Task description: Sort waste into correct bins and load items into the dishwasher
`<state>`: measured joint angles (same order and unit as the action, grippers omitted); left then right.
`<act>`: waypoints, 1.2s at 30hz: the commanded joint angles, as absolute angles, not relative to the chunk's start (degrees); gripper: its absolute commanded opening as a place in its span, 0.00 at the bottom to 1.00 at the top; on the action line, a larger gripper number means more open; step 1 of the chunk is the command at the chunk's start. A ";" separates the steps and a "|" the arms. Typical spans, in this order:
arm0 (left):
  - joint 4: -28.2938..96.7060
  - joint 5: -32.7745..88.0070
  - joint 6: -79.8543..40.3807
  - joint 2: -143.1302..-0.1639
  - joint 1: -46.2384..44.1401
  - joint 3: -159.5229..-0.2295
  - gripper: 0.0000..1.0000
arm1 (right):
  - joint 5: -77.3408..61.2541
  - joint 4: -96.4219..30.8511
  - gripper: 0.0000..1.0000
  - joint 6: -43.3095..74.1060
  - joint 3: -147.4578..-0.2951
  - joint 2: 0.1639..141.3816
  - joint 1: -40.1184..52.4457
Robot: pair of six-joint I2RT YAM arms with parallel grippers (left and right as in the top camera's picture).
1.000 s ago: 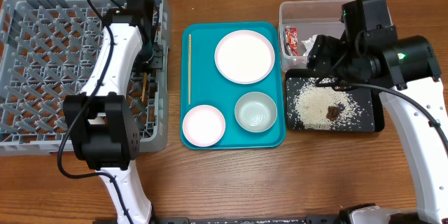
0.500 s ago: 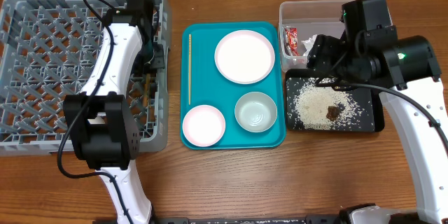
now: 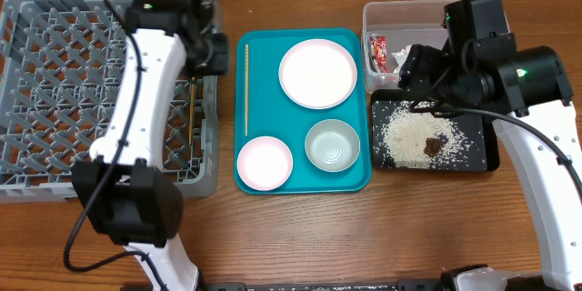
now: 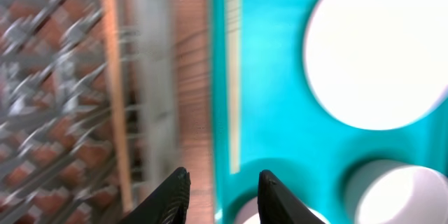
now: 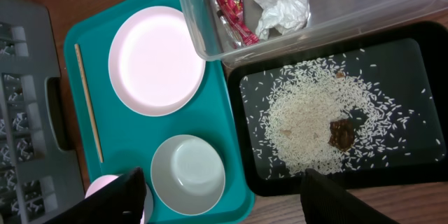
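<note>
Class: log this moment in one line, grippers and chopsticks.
left gripper: open, empty, over teal tray edge | right gripper: open, empty | chopsticks: one on teal tray, one in grey rack

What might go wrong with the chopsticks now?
One chopstick lies in the grey rack, whose floor is an open grid, so it might slip through. The other chopstick lies flat on the teal tray, so the left fingers might miss it or scrape the tray.
</note>
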<state>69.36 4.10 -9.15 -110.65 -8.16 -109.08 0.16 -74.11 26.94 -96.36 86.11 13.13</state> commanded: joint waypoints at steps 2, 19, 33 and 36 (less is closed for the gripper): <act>66.19 -1.06 -14.66 -112.22 -13.32 -106.56 0.36 | -0.05 -73.65 0.72 26.61 -97.10 85.82 13.04; 59.11 -5.56 -20.75 -131.81 -14.66 -104.57 0.33 | -0.08 -73.63 0.73 26.61 -97.10 85.82 13.06; 60.51 -1.19 -20.80 -134.32 -14.61 -105.69 0.04 | -0.05 -73.63 0.72 26.61 -97.10 85.82 13.04; 64.07 0.38 -20.80 -134.04 -14.61 -109.03 0.04 | -0.05 -73.63 0.72 26.61 -97.10 85.82 13.04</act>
<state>62.43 -2.79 -20.27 -132.33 -14.85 -106.04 0.14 -74.06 26.96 -96.36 86.11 13.13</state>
